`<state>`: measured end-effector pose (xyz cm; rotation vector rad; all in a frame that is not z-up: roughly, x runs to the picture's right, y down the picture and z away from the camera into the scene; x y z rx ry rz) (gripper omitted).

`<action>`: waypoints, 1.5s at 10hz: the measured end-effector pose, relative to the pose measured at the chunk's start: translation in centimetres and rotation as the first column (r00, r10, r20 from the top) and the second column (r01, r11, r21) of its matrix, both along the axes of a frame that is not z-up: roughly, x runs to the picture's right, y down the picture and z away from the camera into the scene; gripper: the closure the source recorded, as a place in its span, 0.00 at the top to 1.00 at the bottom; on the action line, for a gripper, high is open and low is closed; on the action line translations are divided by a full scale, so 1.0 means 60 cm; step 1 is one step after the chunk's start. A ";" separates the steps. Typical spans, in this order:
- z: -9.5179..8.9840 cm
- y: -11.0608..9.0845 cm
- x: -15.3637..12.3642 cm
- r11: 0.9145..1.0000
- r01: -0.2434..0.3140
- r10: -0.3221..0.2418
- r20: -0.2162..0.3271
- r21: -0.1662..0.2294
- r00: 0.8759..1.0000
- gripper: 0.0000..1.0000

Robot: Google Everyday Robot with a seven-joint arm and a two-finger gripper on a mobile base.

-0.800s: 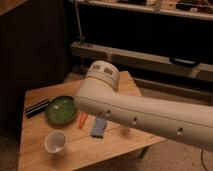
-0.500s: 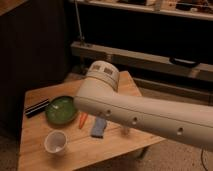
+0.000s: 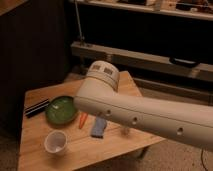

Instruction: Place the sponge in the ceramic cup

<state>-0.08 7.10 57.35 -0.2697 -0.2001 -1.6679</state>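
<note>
The blue sponge [image 3: 99,127] lies flat on the wooden table [image 3: 125,82], just right of a thin orange stick [image 3: 83,120]. The white ceramic cup [image 3: 55,141] stands upright near the table's front left, apart from the sponge and with nothing in it that I can see. My white arm [image 3: 145,117] crosses the frame from the right and covers the table's middle. The gripper is hidden behind the arm's bulk; a small clear glass [image 3: 126,130] shows just below the arm, right of the sponge.
A green plate [image 3: 61,110] sits left of the orange stick, behind the cup. A dark flat object [image 3: 37,107] lies at the table's left edge. Behind the table run a metal rail and dark shelving [image 3: 150,55].
</note>
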 end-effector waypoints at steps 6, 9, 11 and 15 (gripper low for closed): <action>0.000 0.000 0.000 1.000 0.000 0.000 0.000 0.000 1.000 0.80; 0.000 0.000 0.000 1.000 0.000 0.000 0.000 0.000 1.000 0.80; 0.000 0.000 0.000 1.000 0.000 0.000 0.000 0.000 1.000 0.80; 0.046 0.001 -0.015 0.999 -0.017 0.017 0.000 -0.043 1.000 0.80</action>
